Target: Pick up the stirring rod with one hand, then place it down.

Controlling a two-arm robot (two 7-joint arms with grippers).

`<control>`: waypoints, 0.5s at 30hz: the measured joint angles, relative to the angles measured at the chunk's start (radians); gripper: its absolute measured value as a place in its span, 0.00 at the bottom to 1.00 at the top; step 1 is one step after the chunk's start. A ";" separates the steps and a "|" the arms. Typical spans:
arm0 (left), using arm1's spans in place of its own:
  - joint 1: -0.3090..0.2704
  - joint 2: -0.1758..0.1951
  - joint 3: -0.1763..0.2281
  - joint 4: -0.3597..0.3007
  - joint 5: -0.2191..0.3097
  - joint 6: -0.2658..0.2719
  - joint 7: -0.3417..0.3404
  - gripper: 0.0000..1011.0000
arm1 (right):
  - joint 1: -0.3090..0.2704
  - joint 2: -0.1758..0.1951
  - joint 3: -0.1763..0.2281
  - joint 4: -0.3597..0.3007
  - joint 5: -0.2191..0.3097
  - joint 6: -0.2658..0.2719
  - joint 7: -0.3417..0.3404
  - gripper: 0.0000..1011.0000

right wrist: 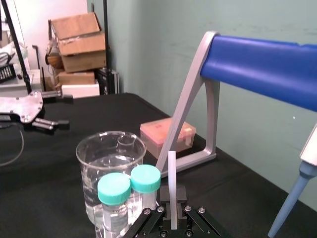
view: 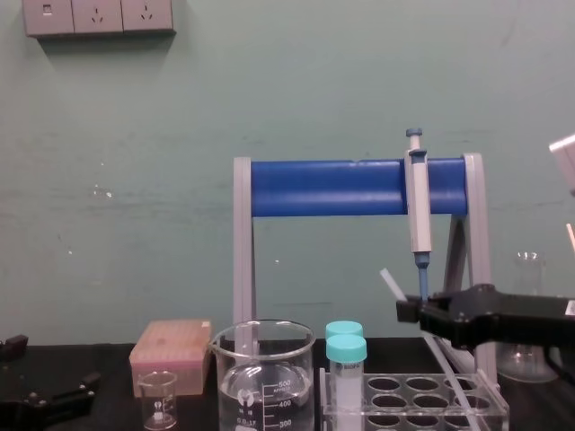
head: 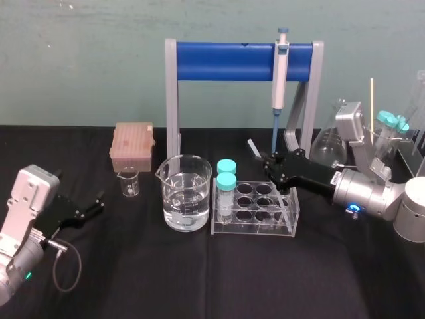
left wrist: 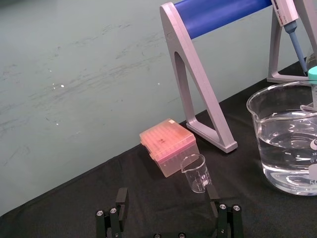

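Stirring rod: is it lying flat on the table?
No, the right hand grips the rod tilted, its upper end up in the air.

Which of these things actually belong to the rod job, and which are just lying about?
In the job:
- stirring rod, clamped in the right gripper by the tube rack

Lying about:
- big beaker of water
- small beaker
- pink box
- pipette on its stand
- capped tubes
- flask
- left gripper, idle, open, at the table's left

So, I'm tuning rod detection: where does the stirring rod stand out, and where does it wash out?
Right wrist view: the stirring rod, in the right gripper, shows pale against black cloth. Chest view: its upper end fades into the green wall. Head view: a white stub, clear on the cloth.
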 joint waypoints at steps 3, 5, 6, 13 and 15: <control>0.000 0.000 0.000 0.000 0.000 0.000 0.000 0.99 | -0.009 0.003 0.014 -0.025 0.015 0.007 -0.001 0.06; 0.000 0.000 0.000 0.000 0.000 0.000 0.000 0.99 | -0.024 0.008 0.034 -0.070 0.040 0.023 -0.002 0.06; 0.000 0.000 0.000 0.000 0.000 0.000 0.000 0.99 | -0.033 0.012 0.045 -0.101 0.055 0.032 -0.006 0.06; 0.000 0.000 0.000 0.000 0.000 0.000 0.000 0.99 | -0.070 0.032 0.098 -0.276 0.132 0.033 -0.034 0.06; 0.000 0.000 0.000 0.000 0.000 0.000 0.000 0.99 | -0.079 0.035 0.113 -0.319 0.147 -0.002 -0.042 0.06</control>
